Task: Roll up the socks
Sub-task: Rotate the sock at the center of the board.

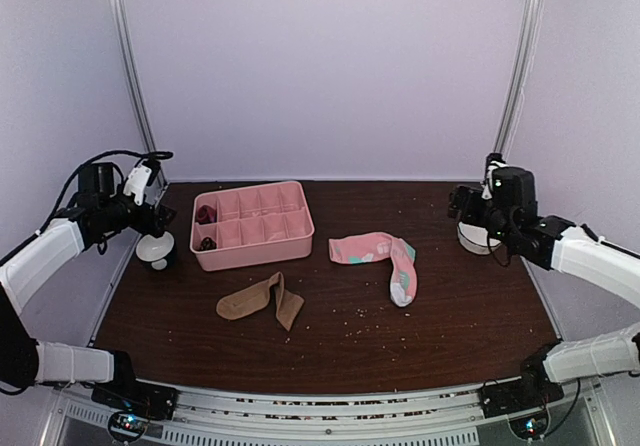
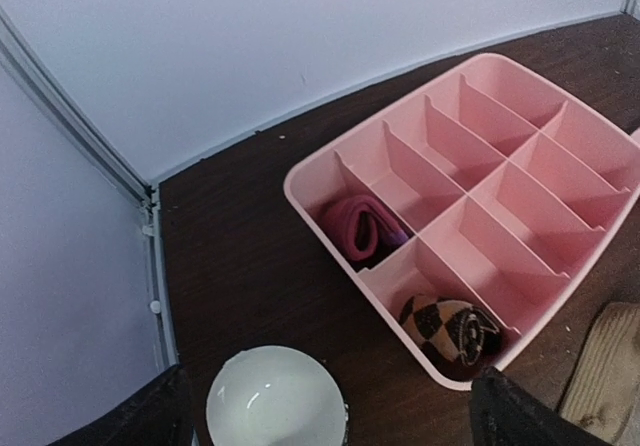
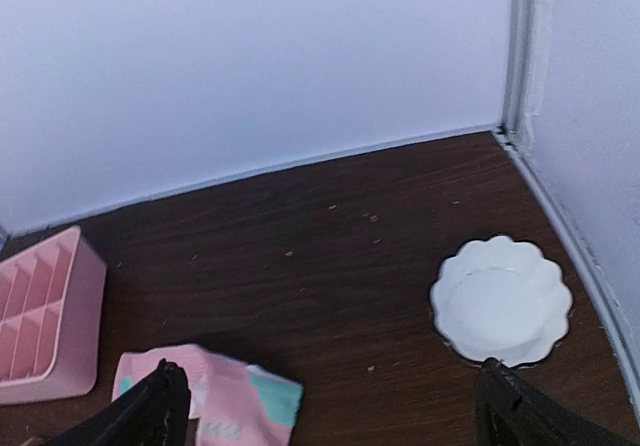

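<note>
The pink socks (image 1: pixel 378 256) with white and mint patches lie crossed on the table right of centre; a corner shows in the right wrist view (image 3: pixel 235 396). The tan socks (image 1: pixel 260 301) lie flat in front of the tray; one end shows in the left wrist view (image 2: pixel 605 366). My left gripper (image 1: pixel 158 224) is open and empty at the far left, above a white bowl (image 2: pixel 275 401). My right gripper (image 1: pixel 462 206) is open and empty at the far right, apart from the pink socks.
A pink divided tray (image 1: pixel 252 226) stands at the back left, holding a dark red rolled bundle (image 2: pixel 365 228) and a checkered bundle (image 2: pixel 450 331). A white scalloped dish (image 3: pixel 500 301) sits near the right wall. Crumbs dot the dark wooden table.
</note>
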`<state>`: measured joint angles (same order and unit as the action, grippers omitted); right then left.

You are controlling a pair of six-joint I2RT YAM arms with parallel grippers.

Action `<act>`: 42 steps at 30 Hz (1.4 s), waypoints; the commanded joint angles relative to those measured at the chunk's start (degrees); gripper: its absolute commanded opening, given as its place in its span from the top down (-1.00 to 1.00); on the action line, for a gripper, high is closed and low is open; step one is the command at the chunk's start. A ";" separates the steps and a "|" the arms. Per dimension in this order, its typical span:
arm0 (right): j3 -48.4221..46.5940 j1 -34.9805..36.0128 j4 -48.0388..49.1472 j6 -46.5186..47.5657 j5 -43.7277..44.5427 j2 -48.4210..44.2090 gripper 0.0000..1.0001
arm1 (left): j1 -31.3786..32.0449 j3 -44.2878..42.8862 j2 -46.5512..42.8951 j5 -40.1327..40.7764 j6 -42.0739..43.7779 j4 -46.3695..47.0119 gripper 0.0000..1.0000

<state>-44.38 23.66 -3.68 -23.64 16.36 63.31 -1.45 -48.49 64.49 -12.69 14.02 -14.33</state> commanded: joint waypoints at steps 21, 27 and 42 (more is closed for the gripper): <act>-53.16 28.45 -27.76 0.49 5.72 57.13 -0.66 | -0.29 -2.80 -0.17 -15.66 9.90 -14.84 -0.96; -58.42 27.12 -30.19 -0.82 2.62 64.03 -0.50 | -0.26 -3.83 -0.16 -15.62 11.15 -16.39 -0.96; -66.59 26.40 -35.44 -2.37 1.27 71.96 -0.20 | -0.28 -4.77 -2.30 -17.60 12.06 -18.30 -0.95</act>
<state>-107.00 50.41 -36.80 -24.69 17.72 134.02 -1.45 -51.88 63.29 -28.84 25.17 -32.40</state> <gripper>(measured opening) 0.628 0.979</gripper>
